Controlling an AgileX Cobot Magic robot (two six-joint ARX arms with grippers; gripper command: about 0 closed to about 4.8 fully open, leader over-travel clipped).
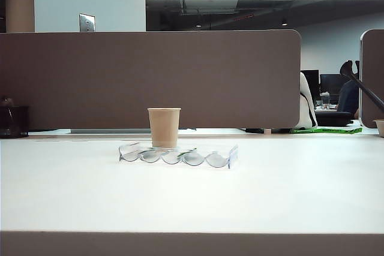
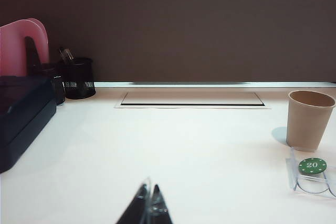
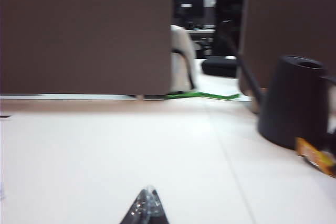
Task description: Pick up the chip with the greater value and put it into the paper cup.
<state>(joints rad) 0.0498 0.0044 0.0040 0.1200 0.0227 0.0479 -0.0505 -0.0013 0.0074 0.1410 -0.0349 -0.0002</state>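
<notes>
Exterior view gives me the plain tan tapered paper cup (image 1: 164, 127) standing upright on the white table (image 1: 192, 202), just behind the clear wavy plastic chip tray (image 1: 178, 156); neither arm shows there. I judge the task has not started: nothing is lifted and both arms sit back from the work.

The dark blue chip marked 50 I cannot find in any view. In the left wrist view one green round chip marked 20 (image 2: 312, 166) lies in the end pocket of the tray, right beside the cup, and the rest of the tray runs out of frame. So my next move is to bring a camera over the whole tray, locate the blue chip, then reach for it.

The left gripper (image 2: 148, 208) hangs some way above bare table, well apart from cup and tray, its fingertips meeting in a point and holding nothing. The right gripper (image 3: 146, 208) looks the same: tips together, empty, over bare table, with a dark grey watering can (image 3: 294, 100) off to one side.
</notes>
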